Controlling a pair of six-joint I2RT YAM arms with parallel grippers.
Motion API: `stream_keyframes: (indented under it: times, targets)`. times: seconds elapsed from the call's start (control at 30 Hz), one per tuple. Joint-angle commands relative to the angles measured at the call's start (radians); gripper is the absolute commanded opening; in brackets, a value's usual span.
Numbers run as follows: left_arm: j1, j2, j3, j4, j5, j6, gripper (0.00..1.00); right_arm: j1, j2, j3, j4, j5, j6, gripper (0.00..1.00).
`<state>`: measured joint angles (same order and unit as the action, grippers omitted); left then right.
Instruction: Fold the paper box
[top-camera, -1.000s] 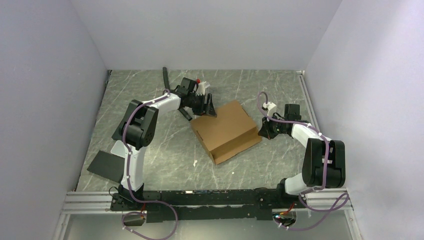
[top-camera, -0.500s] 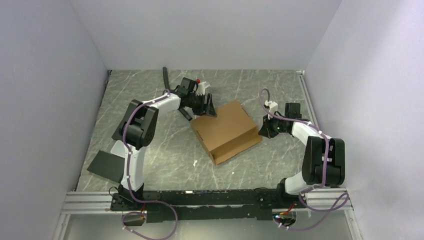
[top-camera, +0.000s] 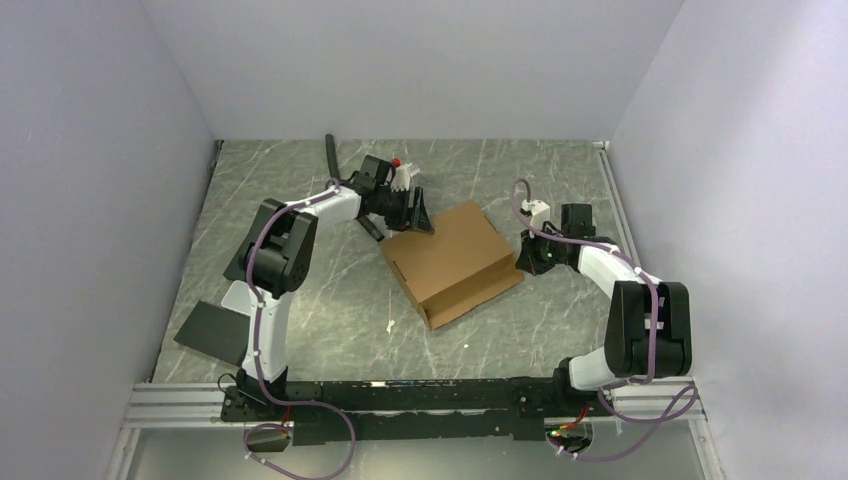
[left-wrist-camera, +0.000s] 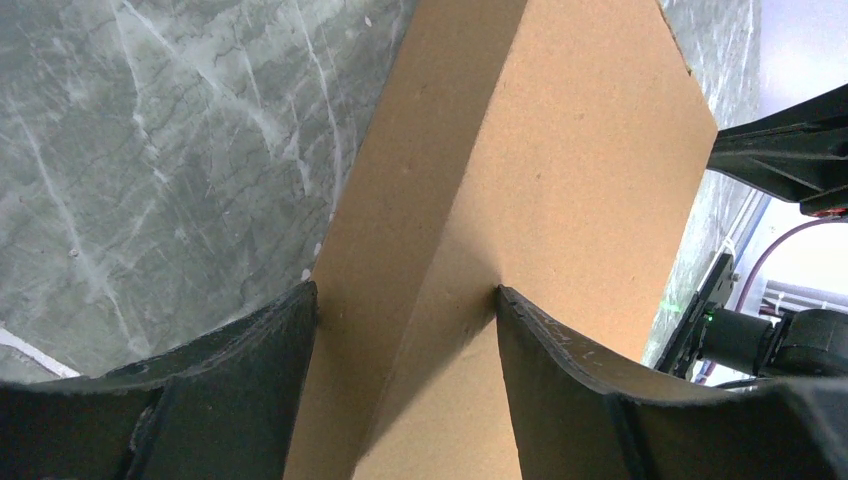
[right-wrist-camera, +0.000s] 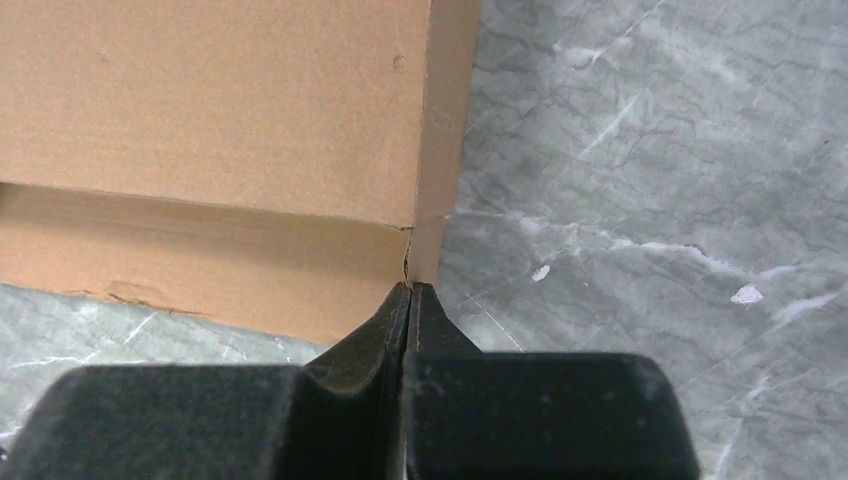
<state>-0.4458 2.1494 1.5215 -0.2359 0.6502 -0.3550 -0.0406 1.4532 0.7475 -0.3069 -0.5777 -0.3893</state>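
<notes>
The paper box (top-camera: 452, 262), plain brown corrugated cardboard, is folded into a shallow rectangle with its lid down, lying flat and turned diagonally, midway across the surface (top-camera: 480, 345).

No legible text, label, brand mark, number or sign appears on the paper box (top-camera: 452, 262) or the table (top-camera: 330, 290).
</notes>
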Motion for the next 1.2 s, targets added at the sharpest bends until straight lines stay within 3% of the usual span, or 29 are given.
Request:
stream_keyframes:
  times: [0.0, 0.2, 0.9, 1.17]
  targets:
    - [-0.017, 0.046, 0.005, -0.049, -0.017, 0.048, 0.69, 0.037, -0.028, 0.008, 0.053, 0.102, -0.004, 0.0]
    - [-0.018, 0.049, 0.009, -0.057, -0.009, 0.056, 0.7, 0.079, -0.047, 0.012, 0.074, 0.191, -0.025, 0.0]
    - [-0.028, 0.062, 0.029, -0.084, -0.012, 0.06, 0.69, 0.176, 0.013, 0.121, 0.057, 0.248, 0.025, 0.0]
    - [-0.025, 0.066, 0.031, -0.087, -0.024, 0.047, 0.7, 0.127, -0.151, 0.061, 0.004, 0.139, 0.01, 0.27]
